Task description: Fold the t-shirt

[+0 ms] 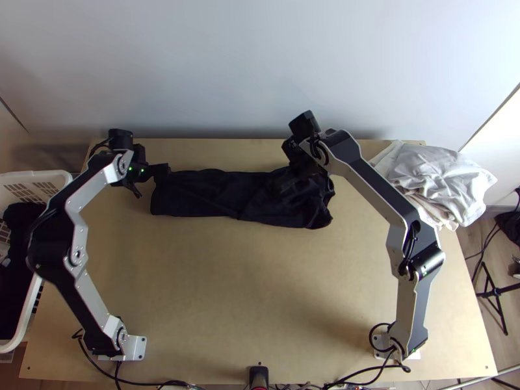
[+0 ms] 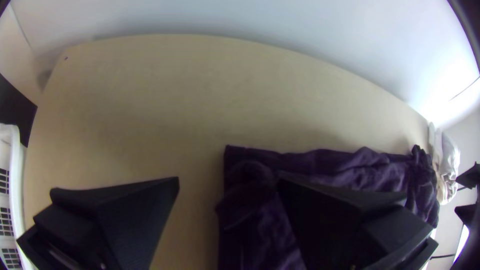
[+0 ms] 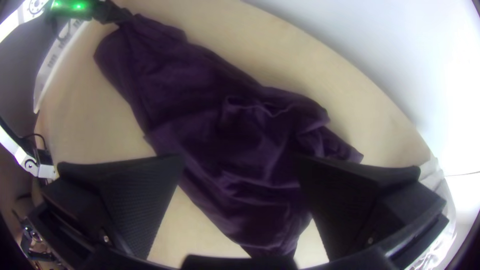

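The dark t-shirt (image 1: 247,198) lies as a long folded strip across the back half of the table, fairly flat at its left end and wrinkled at its right. At the strip's left end is my left gripper (image 1: 162,170); in the left wrist view the left gripper (image 2: 227,185) stands open, one finger over the dark cloth (image 2: 330,167) and the other over bare wood. Above the strip's right part is my right gripper (image 1: 296,172). The right wrist view has the right gripper (image 3: 240,162) open, its fingers wide apart over the rumpled cloth (image 3: 200,100).
A pile of white cloth (image 1: 442,179) lies at the table's back right corner. A white basket (image 1: 39,179) with dark cloth in it stands off the left edge. Bare wood (image 1: 260,292) lies between the arms in front of the shirt.
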